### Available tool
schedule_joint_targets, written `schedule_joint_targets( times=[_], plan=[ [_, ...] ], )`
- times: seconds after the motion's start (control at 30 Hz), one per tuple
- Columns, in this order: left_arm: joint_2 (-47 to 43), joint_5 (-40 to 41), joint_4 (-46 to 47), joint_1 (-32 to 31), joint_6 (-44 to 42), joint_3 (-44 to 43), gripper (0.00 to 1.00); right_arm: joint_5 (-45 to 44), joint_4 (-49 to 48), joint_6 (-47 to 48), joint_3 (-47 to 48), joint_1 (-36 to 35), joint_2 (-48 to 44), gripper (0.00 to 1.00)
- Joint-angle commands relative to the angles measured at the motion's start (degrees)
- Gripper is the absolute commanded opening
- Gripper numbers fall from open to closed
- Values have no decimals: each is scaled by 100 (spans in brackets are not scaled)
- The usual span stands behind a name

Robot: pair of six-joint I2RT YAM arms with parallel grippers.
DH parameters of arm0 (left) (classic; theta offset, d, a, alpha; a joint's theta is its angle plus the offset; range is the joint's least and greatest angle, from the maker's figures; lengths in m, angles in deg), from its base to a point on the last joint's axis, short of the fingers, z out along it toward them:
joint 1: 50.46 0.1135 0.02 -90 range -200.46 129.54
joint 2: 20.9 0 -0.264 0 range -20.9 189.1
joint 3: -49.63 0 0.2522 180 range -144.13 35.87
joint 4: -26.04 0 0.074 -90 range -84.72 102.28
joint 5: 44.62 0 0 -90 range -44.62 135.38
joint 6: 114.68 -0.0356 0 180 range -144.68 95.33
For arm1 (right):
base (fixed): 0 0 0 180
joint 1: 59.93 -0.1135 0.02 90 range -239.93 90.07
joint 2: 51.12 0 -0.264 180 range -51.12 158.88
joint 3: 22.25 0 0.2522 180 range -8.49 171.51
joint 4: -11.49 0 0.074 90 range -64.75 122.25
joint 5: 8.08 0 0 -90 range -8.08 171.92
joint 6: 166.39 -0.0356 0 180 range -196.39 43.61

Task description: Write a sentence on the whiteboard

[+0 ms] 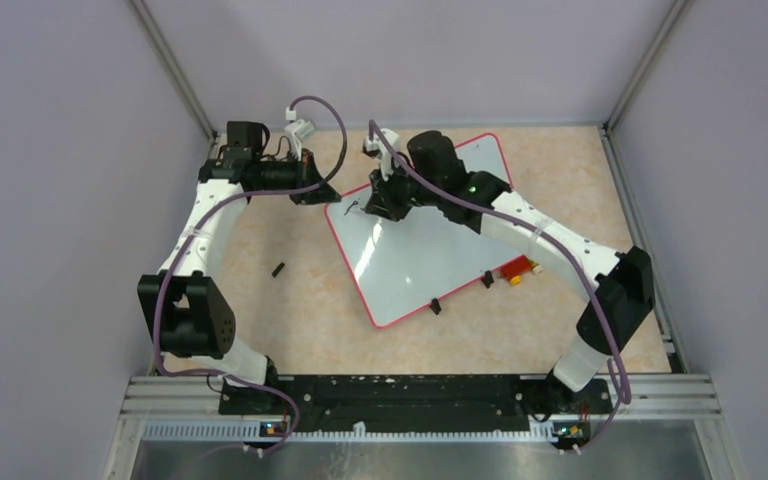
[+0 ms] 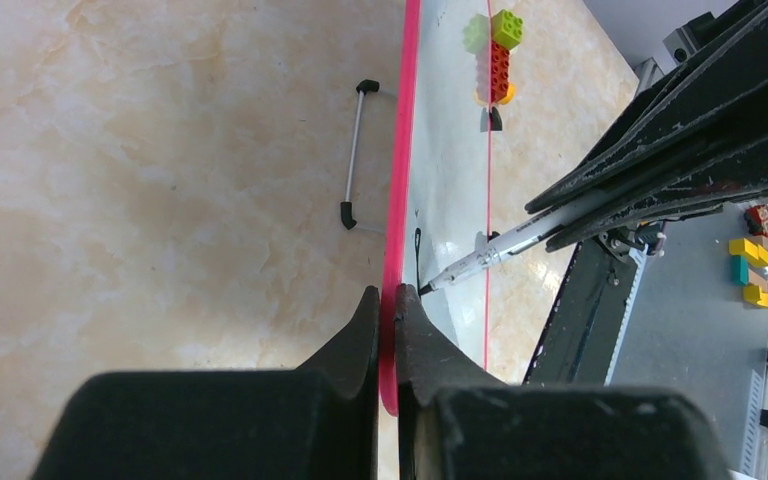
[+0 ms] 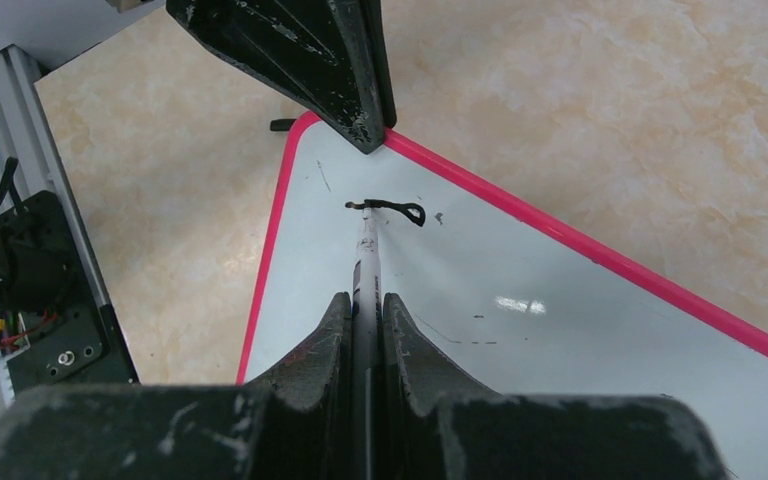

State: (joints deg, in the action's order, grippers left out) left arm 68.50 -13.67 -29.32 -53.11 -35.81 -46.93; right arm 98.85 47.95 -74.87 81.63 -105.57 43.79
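**Whiteboard: one corner held, one stroke written**

We list the whiteboard (image 1: 410, 262) propped up at a slant on the table (image 1: 290, 305). The left wrist view shows the left gripper (image 2: 387, 296) pinched shut on the board's red frame, with a block stack (image 2: 500, 58) past its far edge. The right wrist view shows the right gripper (image 3: 365, 302) clamped on a marker (image 3: 368, 250). The marker tip touches a short black stroke (image 3: 397, 208) just inside the held corner.
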Motion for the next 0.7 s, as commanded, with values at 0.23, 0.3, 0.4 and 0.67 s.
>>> schedule_joint_targets(
  times=[0.23,0.3,0.4,0.67],
  plan=[
    [-46,-154,30,-112,-38,-60,0,32,27,233,-51,-128,74,0],
    [-46,-151,25,-112,-42,-60,0,62,32,256,-149,-138,38,0],
    [-46,-137,30,-112,-46,-72,0,107,51,271,-284,-151,-32,0],
    [-37,-122,17,-119,-46,-74,0,86,95,296,-585,-155,-208,0]
  ],
)
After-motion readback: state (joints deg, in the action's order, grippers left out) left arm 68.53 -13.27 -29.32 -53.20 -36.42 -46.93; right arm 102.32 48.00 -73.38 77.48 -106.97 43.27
